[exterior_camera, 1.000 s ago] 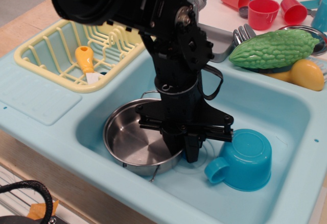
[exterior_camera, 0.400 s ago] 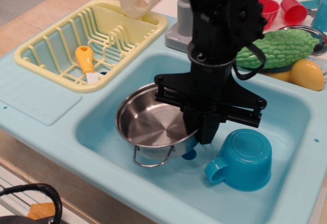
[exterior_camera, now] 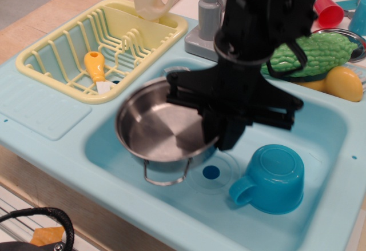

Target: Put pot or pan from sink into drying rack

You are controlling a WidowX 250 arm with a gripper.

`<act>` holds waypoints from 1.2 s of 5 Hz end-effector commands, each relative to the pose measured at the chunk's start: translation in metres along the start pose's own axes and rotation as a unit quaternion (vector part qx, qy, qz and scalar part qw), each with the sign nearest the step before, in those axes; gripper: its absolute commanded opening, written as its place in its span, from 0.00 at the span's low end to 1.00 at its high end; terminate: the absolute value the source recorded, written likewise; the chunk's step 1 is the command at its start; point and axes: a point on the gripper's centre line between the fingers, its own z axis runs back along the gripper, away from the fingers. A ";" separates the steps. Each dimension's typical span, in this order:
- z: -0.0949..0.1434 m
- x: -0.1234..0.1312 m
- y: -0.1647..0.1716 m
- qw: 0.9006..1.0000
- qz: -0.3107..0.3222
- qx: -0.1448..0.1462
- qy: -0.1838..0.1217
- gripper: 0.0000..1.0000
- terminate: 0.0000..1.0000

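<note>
Lifting is under way: black jaws, clamped on the round shiny stainless-steel pot's (exterior_camera: 157, 128) right rim, are raising it clear of the light-blue plastic sink (exterior_camera: 320, 119) floor, uncovering the drain, toward the pale yellow slatted drying rack (exterior_camera: 68, 51).

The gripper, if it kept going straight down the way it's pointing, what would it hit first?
Probably the sink floor near the drain hole, since the gripper points down while clamping the pot rim. Depth is unclear.
</note>
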 end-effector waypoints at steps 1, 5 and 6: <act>0.020 0.013 0.028 0.998 0.045 -0.013 -0.051 0.00 0.00; 0.014 0.082 0.090 0.992 0.064 -0.031 -0.105 0.00 0.00; 0.005 0.095 0.107 0.991 0.051 -0.050 -0.117 0.00 0.00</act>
